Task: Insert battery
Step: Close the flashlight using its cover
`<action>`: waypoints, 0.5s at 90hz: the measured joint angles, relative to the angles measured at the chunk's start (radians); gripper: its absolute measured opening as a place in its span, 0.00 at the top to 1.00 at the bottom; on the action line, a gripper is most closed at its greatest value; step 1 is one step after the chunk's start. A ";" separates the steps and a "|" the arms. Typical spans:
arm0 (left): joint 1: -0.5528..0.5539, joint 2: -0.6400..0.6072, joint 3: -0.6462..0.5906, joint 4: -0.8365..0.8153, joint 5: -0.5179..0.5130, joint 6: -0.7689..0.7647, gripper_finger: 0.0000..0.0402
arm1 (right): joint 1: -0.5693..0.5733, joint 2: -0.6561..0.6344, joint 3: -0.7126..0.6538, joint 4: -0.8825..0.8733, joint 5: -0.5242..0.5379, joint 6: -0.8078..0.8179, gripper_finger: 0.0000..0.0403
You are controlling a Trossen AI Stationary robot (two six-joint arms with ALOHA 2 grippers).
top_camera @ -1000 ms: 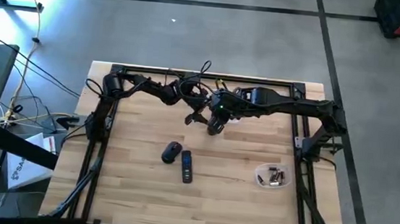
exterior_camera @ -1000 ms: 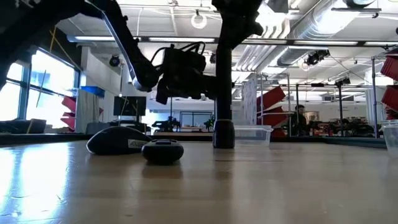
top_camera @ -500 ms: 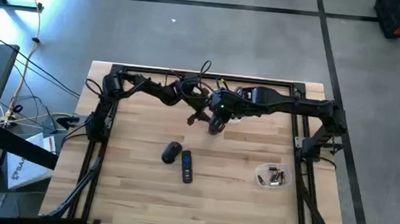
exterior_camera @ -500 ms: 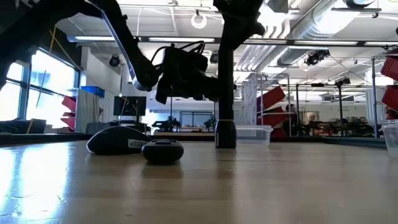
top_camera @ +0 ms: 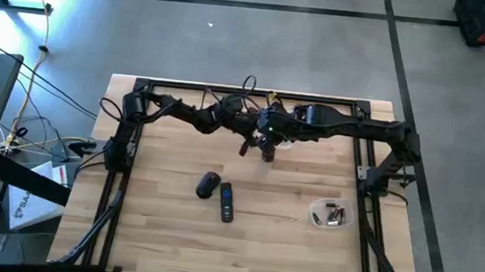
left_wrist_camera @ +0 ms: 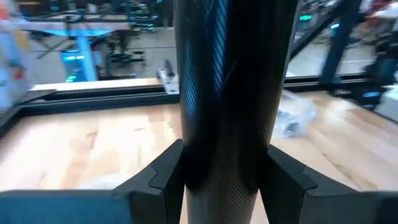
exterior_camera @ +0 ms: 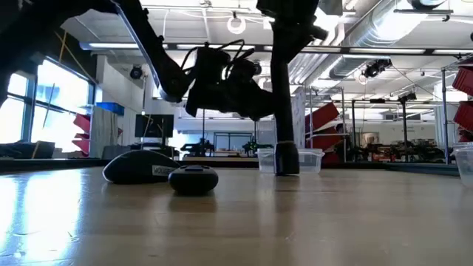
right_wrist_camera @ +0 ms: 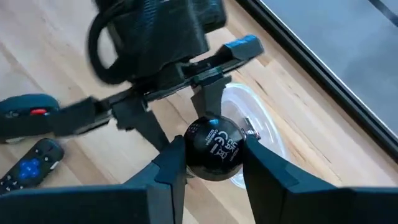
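Wooden table (top_camera: 163, 235), batteries (top_camera: 334, 216) in clear dish (top_camera: 317, 216); right claw (right_wrist_camera: 211, 171) clenched on black cylinder (right_wrist_camera: 214, 148).

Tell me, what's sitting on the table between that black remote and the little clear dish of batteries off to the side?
Nothing: in the high view the stretch between the remote and the battery dish is bare wood. Both grippers work farther back.

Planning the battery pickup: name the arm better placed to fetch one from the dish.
Right, probably: the battery dish lies on its side. But the right tool grips the black cylinder, so the left tool beside it must take over.
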 joint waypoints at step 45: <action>-0.137 -0.076 -0.027 -0.110 -0.557 0.057 0.67 | 0.032 0.002 -0.005 -0.050 0.079 0.234 0.76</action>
